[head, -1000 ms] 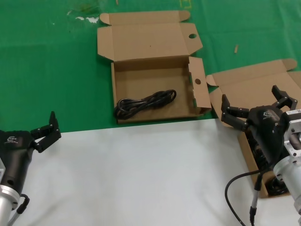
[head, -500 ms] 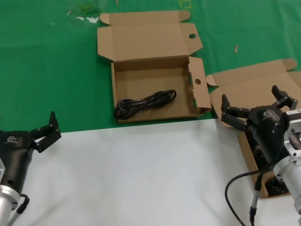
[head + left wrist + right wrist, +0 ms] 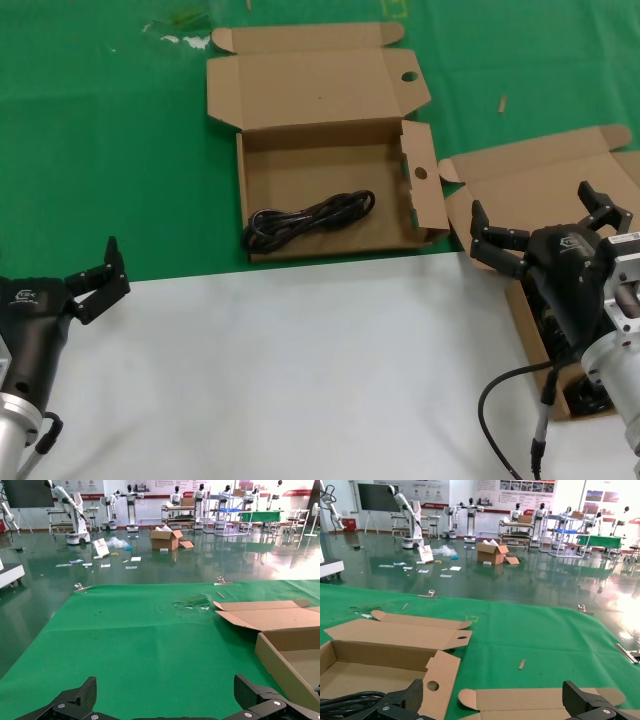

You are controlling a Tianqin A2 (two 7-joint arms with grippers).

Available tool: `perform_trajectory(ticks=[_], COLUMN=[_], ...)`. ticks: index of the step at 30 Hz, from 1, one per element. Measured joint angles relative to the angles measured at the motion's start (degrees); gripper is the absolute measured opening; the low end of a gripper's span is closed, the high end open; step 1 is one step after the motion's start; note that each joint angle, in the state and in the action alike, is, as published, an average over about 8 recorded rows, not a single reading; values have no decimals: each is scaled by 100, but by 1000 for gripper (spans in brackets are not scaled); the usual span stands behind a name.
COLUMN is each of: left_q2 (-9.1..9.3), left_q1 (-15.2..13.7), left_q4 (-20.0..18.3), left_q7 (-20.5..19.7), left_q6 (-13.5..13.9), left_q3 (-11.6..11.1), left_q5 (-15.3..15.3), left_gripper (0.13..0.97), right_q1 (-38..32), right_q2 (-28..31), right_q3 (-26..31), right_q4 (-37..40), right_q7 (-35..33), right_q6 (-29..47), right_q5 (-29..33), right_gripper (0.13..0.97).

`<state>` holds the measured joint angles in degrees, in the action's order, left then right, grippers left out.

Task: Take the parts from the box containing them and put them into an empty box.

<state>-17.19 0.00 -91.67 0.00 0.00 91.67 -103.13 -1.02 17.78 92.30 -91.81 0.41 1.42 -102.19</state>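
The plain-lidded brown box (image 3: pixel 527 320) lies at the right, its lid (image 3: pixel 540 185) folded back; dark parts (image 3: pixel 585 395) show inside it, mostly hidden by my right arm. My right gripper (image 3: pixel 535 215) hovers open above this box with nothing between its fingers; the right wrist view shows the gripper (image 3: pixel 492 695) over the lid (image 3: pixel 530 697). The wide shallow box with round holes (image 3: pixel 310 90) sits at centre back and holds a coiled black cable (image 3: pixel 308 218). My left gripper (image 3: pixel 98 280) hovers open at the lower left, far from both boxes and empty (image 3: pixel 165 690).
A white sheet (image 3: pixel 300 370) covers the near half of the table, with green cloth (image 3: pixel 110 150) beyond it. White scraps (image 3: pixel 180 38) lie on the cloth at the back left. A small tan chip (image 3: pixel 503 102) lies between the boxes at the back right.
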Motion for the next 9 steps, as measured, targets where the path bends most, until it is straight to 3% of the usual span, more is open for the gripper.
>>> perform_trajectory(ticks=[9], left_q2=[0], left_q1=[0], left_q4=[0], left_q7=[0], left_q6=[0], left_q3=[0], left_q5=[0], left_gripper=[966], right_q1=[0], right_q2=[0], right_q3=[0], right_q4=[0], right_q7=[0], right_q6=[0], right_q5=[0], right_gripper=[966])
